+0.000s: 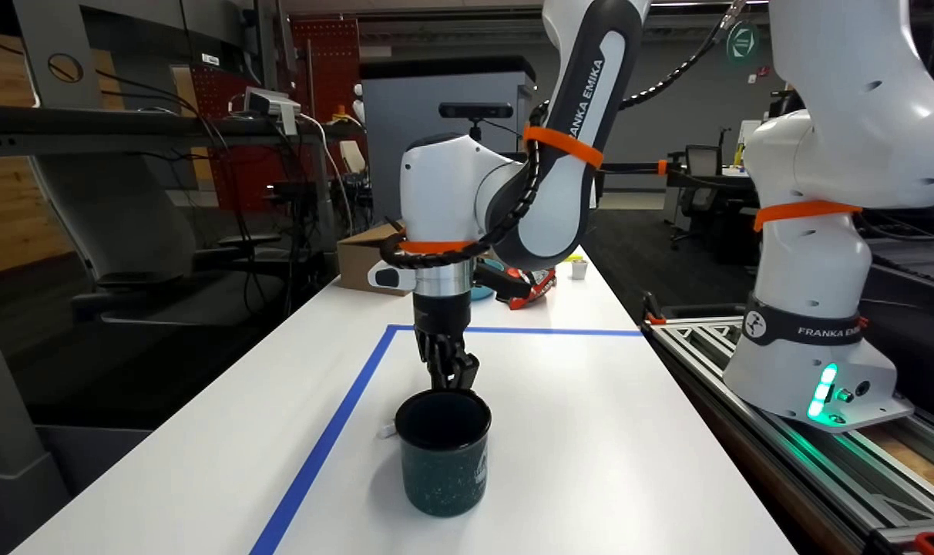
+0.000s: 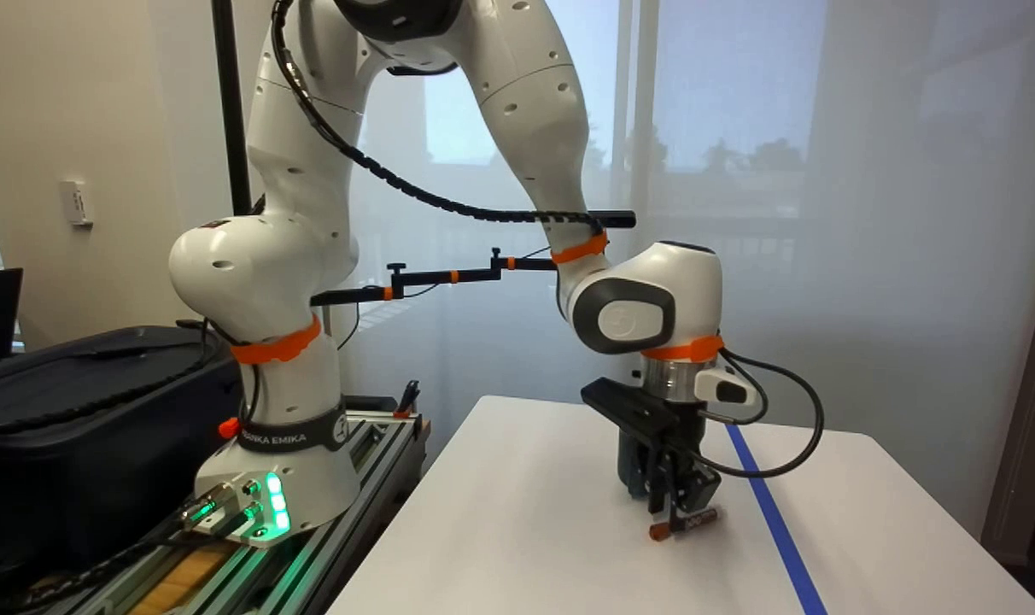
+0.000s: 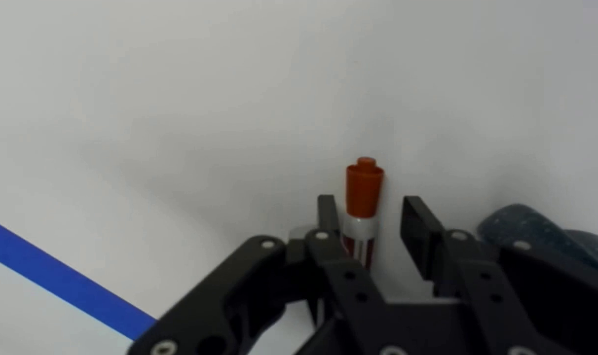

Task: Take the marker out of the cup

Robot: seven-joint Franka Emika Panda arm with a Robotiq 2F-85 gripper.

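White tabletop (image 1: pixel 582 432): marker (image 3: pixel 363 193) between parted fingers (image 3: pixel 418 227) of gripper (image 3: pixel 370 213).

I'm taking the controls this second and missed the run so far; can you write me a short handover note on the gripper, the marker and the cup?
The gripper is open, down near the table, straddling the marker with a visible gap on one side.
The marker is outside the cup, apparently lying on the table.
The cup stands upright beside the gripper; its inside is too dark to check.
Done: the marker is out of the cup.
Left: probably just raising the gripper clear, taking care not to drag the marker or bump the cup.
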